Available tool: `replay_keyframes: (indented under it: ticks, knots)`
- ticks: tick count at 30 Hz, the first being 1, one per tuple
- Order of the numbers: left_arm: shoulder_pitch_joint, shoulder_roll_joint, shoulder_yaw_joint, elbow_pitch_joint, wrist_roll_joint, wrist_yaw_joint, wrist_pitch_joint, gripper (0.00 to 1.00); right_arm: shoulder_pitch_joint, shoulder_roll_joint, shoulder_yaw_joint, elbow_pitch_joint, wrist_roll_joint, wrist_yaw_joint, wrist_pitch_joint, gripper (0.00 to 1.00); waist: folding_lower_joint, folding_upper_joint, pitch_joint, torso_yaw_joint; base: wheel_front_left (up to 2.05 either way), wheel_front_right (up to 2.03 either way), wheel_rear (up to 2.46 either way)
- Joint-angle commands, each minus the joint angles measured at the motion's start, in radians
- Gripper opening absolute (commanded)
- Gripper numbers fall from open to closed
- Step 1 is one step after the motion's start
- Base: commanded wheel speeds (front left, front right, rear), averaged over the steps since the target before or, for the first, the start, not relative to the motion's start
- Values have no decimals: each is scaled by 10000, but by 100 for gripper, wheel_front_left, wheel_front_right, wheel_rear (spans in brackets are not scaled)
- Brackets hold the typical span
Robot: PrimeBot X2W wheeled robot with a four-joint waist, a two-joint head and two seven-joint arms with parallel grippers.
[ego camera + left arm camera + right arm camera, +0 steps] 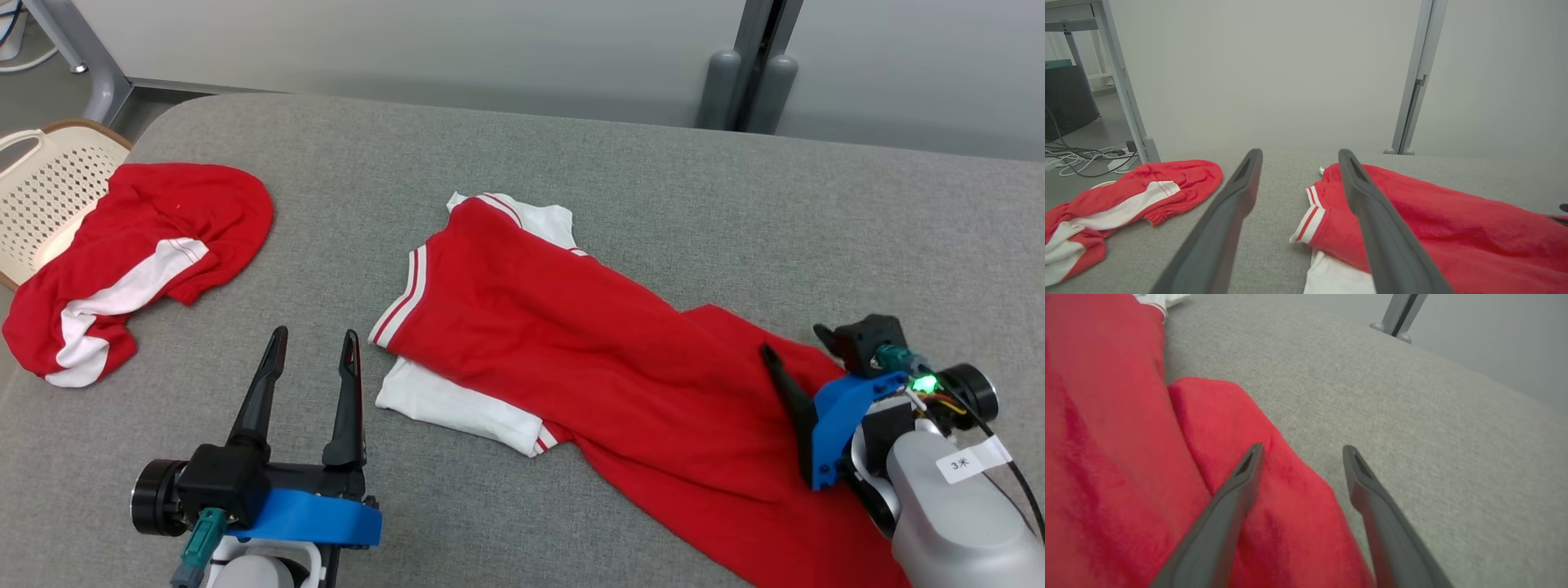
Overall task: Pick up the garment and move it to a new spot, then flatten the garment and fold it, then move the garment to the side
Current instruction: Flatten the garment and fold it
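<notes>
A red garment (571, 343) with white sleeves and striped trim lies crumpled in a long diagonal across the grey table (653, 180). My left gripper (316, 333) stands open just left of the garment's white sleeve, nothing between its fingers. In the left wrist view the left gripper (1300, 152) points past the striped cuff of the garment (1433, 220). My right gripper (793, 339) is open at the garment's right edge. In the right wrist view the right gripper (1303, 446) straddles that edge: one finger over the red cloth (1126, 457), the other over bare table.
A second red and white garment (139, 261) lies bunched at the table's left edge, partly over a cream perforated basket (49, 188). It also shows in the left wrist view (1147, 192). A grey partition wall with a post (751, 73) stands behind the table.
</notes>
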Motion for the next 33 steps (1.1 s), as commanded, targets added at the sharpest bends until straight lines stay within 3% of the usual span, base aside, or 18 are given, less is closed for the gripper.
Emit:
replay_keyframes:
  ticks: [1, 8, 9, 14, 21, 23, 30, 31, 32, 33]
  knots:
    - [-107, -14, -2, -26, -33, 54, -24, 100, -179, -71, 127, 249, 162, -3, 25, 100, -2, 0, -15, 1, 0, 0, 0]
    - [-143, -14, -53, 40, -50, 28, -24, 100, -89, 128, 1007, 1327, 837, 2, 453, 100, -2, 0, -123, 6, 0, 0, 0]
    - [-99, -15, -70, 54, -53, 11, -24, 100, -123, 145, 1359, 1379, 1155, 11, 277, 0, -2, 0, -165, -17, 0, 0, 0]
    - [5, -13, -87, 84, -33, -5, -24, 100, -574, -248, 1426, 1369, 1588, -6, -321, 0, -2, 0, -286, -43, 0, 0, 0]
    - [-39, -14, -157, 86, -61, -27, -24, 100, -1522, -1204, 615, 1906, 1745, -6, -1017, 0, -2, 0, -336, 50, 0, 0, 0]
    - [-77, -14, -195, 95, -81, -47, -24, 100, -2129, -1649, 46, 2412, 1626, -4, -1246, 0, -2, 0, -282, 129, 0, 0, 0]
    - [-239, -13, -356, 144, -184, -7, -24, 100, -3109, -1963, -1291, 3642, 1167, -4, -1671, 0, -2, 0, -117, 275, 0, 0, 0]
    - [-243, -13, -380, 163, -199, -3, -24, 100, -3131, -1822, -1364, 3747, 1095, -3, -1706, 33, -2, 0, -119, 282, 0, 0, 0]
    - [-248, -14, -399, 177, -207, 4, -24, 100, -3148, -1743, -1483, 3797, 1071, -3, -1719, 100, -2, 0, -124, 280, 0, 0, 0]
    - [-255, -13, -407, 201, -197, 17, -24, 100, -3148, -1759, -1675, 3849, 1099, -4, -1747, 100, -2, 0, -140, 269, 0, 0, 0]
